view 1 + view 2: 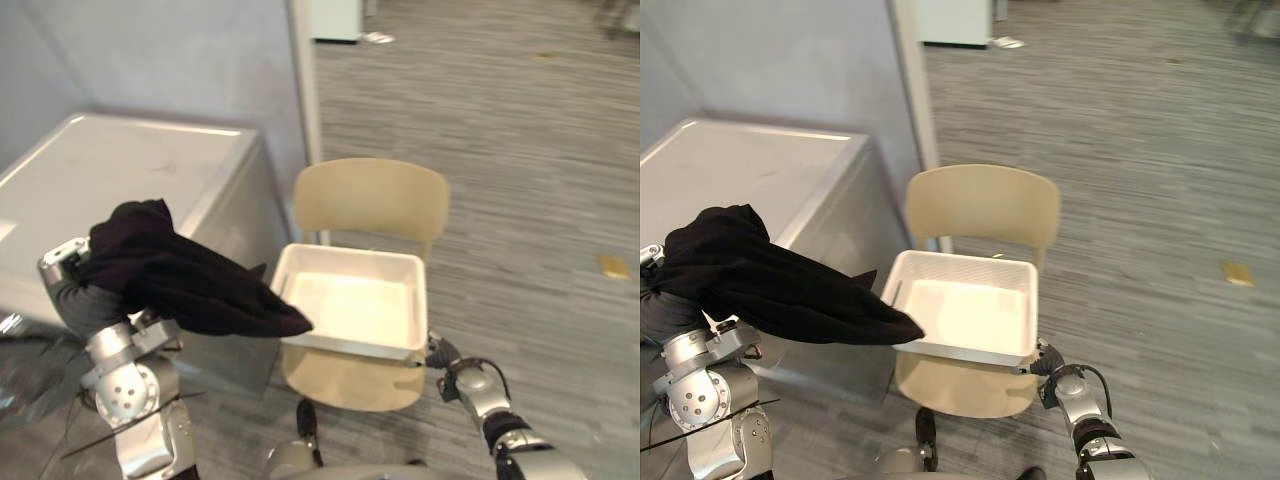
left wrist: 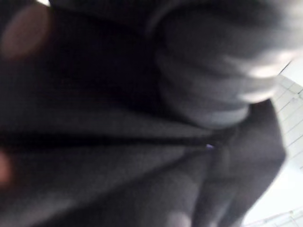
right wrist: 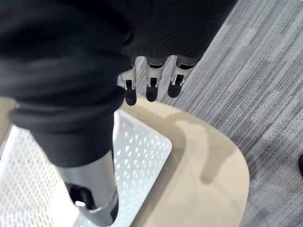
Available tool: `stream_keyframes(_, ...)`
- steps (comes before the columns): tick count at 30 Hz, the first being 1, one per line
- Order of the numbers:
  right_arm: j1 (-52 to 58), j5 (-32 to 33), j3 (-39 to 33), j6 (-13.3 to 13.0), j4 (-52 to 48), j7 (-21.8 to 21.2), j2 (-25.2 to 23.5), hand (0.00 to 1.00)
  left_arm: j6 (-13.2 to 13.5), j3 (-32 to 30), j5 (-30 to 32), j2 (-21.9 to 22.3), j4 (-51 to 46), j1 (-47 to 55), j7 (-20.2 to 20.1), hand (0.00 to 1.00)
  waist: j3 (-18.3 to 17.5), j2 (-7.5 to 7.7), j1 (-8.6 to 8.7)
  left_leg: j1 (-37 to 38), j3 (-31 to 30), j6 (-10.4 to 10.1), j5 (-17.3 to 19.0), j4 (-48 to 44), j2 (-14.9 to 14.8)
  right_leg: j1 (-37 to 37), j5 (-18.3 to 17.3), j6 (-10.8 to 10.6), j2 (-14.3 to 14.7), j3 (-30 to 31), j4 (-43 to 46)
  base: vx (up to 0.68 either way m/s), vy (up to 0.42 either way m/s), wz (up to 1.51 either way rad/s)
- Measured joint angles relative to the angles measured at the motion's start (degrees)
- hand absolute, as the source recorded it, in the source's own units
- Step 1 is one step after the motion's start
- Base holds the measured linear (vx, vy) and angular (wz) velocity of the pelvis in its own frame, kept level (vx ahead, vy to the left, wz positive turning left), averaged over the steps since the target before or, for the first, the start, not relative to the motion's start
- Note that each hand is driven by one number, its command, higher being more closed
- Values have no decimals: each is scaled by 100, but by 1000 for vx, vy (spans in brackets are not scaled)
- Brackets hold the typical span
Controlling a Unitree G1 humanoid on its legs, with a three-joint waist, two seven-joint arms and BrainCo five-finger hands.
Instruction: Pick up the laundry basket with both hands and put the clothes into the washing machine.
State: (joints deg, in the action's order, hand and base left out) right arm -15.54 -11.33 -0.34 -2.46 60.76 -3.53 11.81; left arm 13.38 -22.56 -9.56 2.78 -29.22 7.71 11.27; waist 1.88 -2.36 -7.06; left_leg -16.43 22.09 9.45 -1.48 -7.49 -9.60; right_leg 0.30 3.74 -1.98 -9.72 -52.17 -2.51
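Floor: grey striped carpet point(image 1: 530, 150) runs across the room, with a small yellow scrap point(image 1: 614, 266) lying well off to my right.
Background: a pale grey wall point(image 1: 150, 50) ends in a white post point(image 1: 306, 90) just behind the chair.
Grey box-shaped unit point(image 1: 110, 170): it stands against the wall on my left, flat-topped, just beside the chair.
Chair point(image 1: 370, 195): beige, with its backrest on the far side from me and its seat carrying the basket.
Laundry basket point(image 1: 352, 300): white and perforated, it sits square on the chair seat with its floor open to view.
Black garment point(image 1: 190, 275): it is held in my raised left hand, above the unit's near corner. Its hanging end reaches across to the basket's near left rim, and I cannot tell whether it touches. My left wrist view shows the same dark cloth point(image 2: 118, 142) from very close.
Left robot hand: it is closed on the garment.
Right robot hand point(image 1: 445, 357): it is low at the basket's near right corner. In my right wrist view the fingers point(image 3: 150, 90) hang straight down outside the basket, over the chair seat. The thumb point(image 3: 94, 189) is outside the basket too, by its near wall. The hand is relaxed and open, gripping nothing.
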Motion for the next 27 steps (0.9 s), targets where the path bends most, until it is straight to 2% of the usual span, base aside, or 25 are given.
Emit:
stream_keyframes(1,-46,0,-85,3,101,-5,114,0,62,39,-1,111,-52,65,8,100,104,-198,-99,-255,246,153,41,-1087,-370,103,-108,2,-3,-267,374,6,4,160)
stream_keyframes(2,115,7,-100,28,88,6,261,0,52,232,2,121,-71,147,-21,100,194,-393,-111,-435,297,-194,-183,-1486,-411,221,-465,13,-156,-354,966,14,63,144)
stream_keyframes(3,215,11,-169,54,104,30,296,0,57,308,0,140,-107,133,-17,100,188,-418,-99,-407,138,-297,-310,-1314,-309,253,-663,7,-127,-424,954,-77,57,223)
stream_keyframes(4,391,22,-254,38,100,79,329,0,104,408,-1,143,-194,124,3,100,126,-403,72,-261,-578,-589,-827,-228,177,286,-683,110,92,-472,533,-154,15,242)
stream_keyframes(5,501,35,-475,2,147,101,280,0,161,430,-4,126,-203,19,10,100,155,-348,136,-318,-469,-339,-191,-662,151,340,-567,9,50,-951,485,-176,-43,247)
stream_keyframes(6,536,53,-565,15,266,124,239,0,213,449,-14,125,-237,97,32,100,201,-396,68,-238,-102,-415,524,-1528,-77,405,-583,-10,-31,-1193,690,-73,-22,164)
stream_keyframes(7,564,53,-568,13,266,127,238,0,215,457,-43,125,-234,142,43,100,214,-433,49,-78,51,-552,580,-1455,-140,446,-602,-9,-50,-1296,810,-41,17,123)
stream_keyframes(8,707,52,-593,12,274,203,214,0,216,552,-85,114,-239,160,34,100,206,-518,28,-18,220,-592,528,-1245,-105,512,-674,-11,-90,-1573,1004,-54,53,115)
stream_keyframes(9,857,43,-584,3,329,206,115,0,218,690,-85,104,-256,232,39,100,223,-470,25,54,132,-599,517,-1074,-12,634,-740,-10,-81,-1836,1014,-119,45,120)
stream_keyframes(12,994,-2,-579,-47,386,203,-136,0,211,895,-84,65,-408,611,25,100,210,-350,44,158,-1,-572,293,-501,263,746,-730,-15,-135,-2195,960,-118,-9,69)
stream_keyframes(16,1092,-44,-539,-24,626,195,-334,0,209,965,-87,67,-642,915,-20,100,222,-366,14,103,-155,-474,202,-392,436,829,-608,-62,-229,-2445,1018,-123,49,40)
stream_keyframes(21,995,-50,-526,36,724,177,-400,0,115,961,-111,151,-634,1367,-166,100,273,-385,-54,120,-494,-423,142,-173,822,863,-597,-9,-577,-2598,1458,-46,105,34)
stream_keyframes(23,951,-50,-455,35,717,109,-393,0,72,978,-111,169,-600,1503,-256,100,404,-399,-146,206,-648,-420,120,-110,990,772,-725,26,-783,-2136,1726,-51,195,32)
stream_keyframes(24,936,-51,-352,34,707,87,-386,0,57,1055,-112,171,-548,1520,-256,100,510,-419,-138,293,-880,-401,78,-24,1150,551,-885,142,-834,-1325,1893,-91,206,76)
stream_keyframes(25,958,-53,-331,35,720,76,-401,0,59,1186,-113,165,-424,1484,-262,100,580,-430,-110,436,-1212,-484,40,269,1389,208,-1180,228,-742,-215,2071,-120,226,99)
stream_keyframes(26,1000,-53,-343,30,718,77,-417,0,60,1249,-117,166,-302,1453,-265,100,598,-403,-11,577,-1265,-574,106,524,1481,36,-1337,294,-656,383,2090,-78,129,151)
stream_keyframes(27,1054,-50,-409,19,672,76,-564,0,63,1317,-124,135,-28,1343,-296,100,714,-50,212,437,-1050,-443,577,-189,1692,-283,-1598,133,-830,1397,2309,-64,39,162)
